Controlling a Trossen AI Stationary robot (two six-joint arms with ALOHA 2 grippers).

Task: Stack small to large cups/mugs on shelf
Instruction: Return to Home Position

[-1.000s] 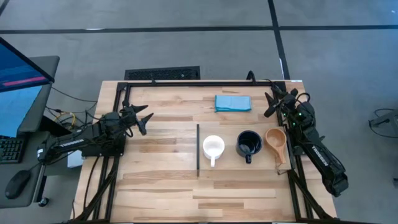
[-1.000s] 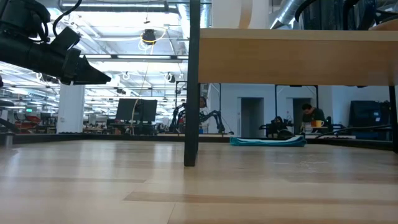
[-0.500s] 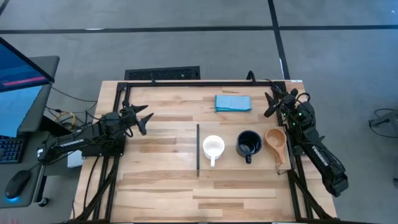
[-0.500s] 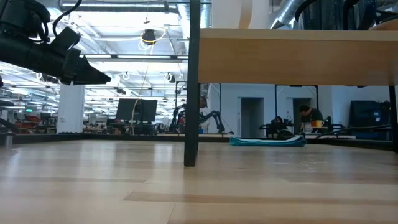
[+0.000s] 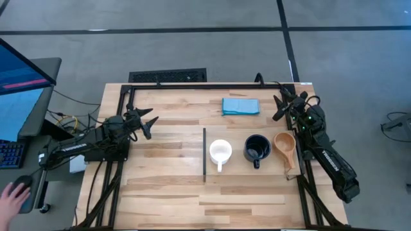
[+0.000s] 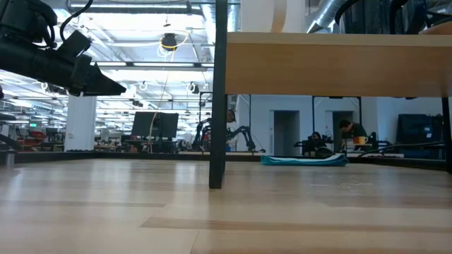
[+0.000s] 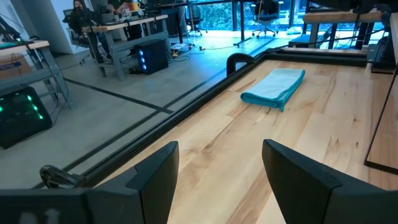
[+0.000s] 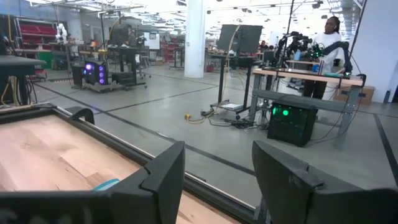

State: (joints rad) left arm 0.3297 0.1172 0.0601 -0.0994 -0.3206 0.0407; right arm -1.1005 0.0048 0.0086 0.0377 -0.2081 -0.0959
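The white mug (image 5: 220, 152), the glossy black mug (image 5: 256, 149) and the tan wooden cup (image 5: 284, 145) stand in a row, upright on their bases. They sit on the pale-wood shelf (image 5: 237, 170), whose black strip (image 5: 204, 154) faces the table's left. In the low view the shelf (image 6: 339, 63) is a raised plank on a black leg (image 6: 217, 92). My left gripper (image 5: 146, 122) is open above the table's left part, well apart from the cups. My right gripper (image 5: 281, 106) is open near the far right corner, beyond the wooden cup.
A folded blue cloth (image 5: 241, 106) lies near the far edge, also seen in the left wrist view (image 7: 273, 87). A black frame rail (image 5: 205, 85) runs along the far edge. Bare tabletop (image 5: 167, 186) lies left of and nearer than the shelf. A person's hand (image 5: 9, 192) is off the table's left.
Both arms and all three cups have kept still. A person's hand has come into the high view at the lower left, onto the mouse on the desk beside the table.
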